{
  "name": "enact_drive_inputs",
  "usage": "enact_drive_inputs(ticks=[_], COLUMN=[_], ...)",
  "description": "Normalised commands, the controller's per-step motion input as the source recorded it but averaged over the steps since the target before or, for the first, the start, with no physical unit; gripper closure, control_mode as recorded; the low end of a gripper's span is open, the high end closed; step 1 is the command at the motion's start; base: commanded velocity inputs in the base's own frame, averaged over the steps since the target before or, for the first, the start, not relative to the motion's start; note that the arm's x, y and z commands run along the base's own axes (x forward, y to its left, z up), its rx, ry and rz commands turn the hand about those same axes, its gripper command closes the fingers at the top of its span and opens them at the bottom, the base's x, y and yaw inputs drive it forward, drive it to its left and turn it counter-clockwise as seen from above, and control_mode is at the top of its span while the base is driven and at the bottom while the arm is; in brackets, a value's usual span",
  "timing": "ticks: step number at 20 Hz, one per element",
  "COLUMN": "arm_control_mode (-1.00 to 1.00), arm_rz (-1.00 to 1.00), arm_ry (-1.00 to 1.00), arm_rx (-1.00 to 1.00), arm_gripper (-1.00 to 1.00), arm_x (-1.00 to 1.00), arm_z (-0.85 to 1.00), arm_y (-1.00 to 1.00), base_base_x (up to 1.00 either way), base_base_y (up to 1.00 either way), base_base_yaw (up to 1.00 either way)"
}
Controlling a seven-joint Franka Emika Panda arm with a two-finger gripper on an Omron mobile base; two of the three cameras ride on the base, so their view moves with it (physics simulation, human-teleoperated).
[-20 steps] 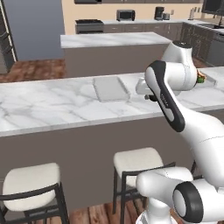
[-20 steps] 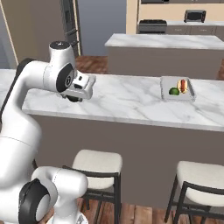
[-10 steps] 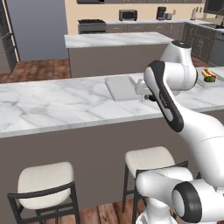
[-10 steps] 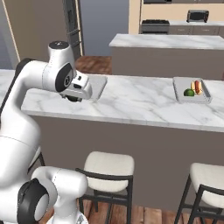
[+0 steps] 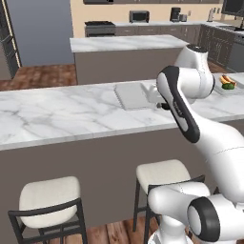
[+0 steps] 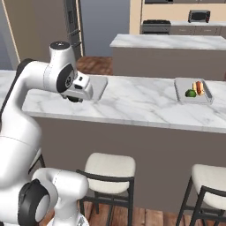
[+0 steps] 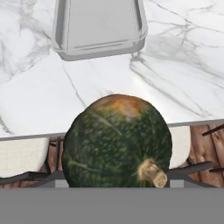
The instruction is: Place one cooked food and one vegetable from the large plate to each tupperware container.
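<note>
A dark green squash [image 7: 117, 140] with an orange patch and a tan stem hangs just over the counter's front edge, and my gripper [image 6: 76, 97] is shut on it; its fingers are hidden behind the squash. Just beyond it lies an empty tupperware container [image 7: 99, 26], also seen at mid-counter [image 5: 132, 95] and beside my hand [image 6: 98, 86]. The second tupperware container [image 6: 193, 91] sits far to the right on the same counter [image 5: 228, 85], holding a green vegetable and a hot dog. The large plate is out of view.
The long marble counter [image 5: 57, 114] runs across both base views, with padded stools [image 6: 109, 167] under its front edge. Behind it stands a second marble island [image 5: 124, 44]. Kitchen cabinets with a stove and a microwave line the back wall.
The whole scene has slid to the right in both base views, so the base has moved. My arm keeps its pose with the squash in the gripper.
</note>
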Motion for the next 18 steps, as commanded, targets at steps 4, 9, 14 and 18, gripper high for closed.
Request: enact_drive_inputs(ticks=[4,9,14,18], arm_control_mode=[-1.00,-1.00,-1.00,-1.00], arm_rz=[0.00,0.00,-0.10,-0.09], arm_ry=[0.02,0.00,0.00,0.05], arm_rx=[-0.01,0.00,0.00,0.00], arm_gripper=[1.00,1.00,1.00,1.00], arm_x=[0.24,0.56,0.99,1.00], arm_z=[0.01,0.00,0.05,0.03], arm_y=[0.11,0.06,0.10,0.19], base_base_x=[0.00,0.00,0.00,0.00], base_base_y=[0.00,0.00,0.00,0.00], base_base_yaw=[0.00,0.00,0.00,0.00])
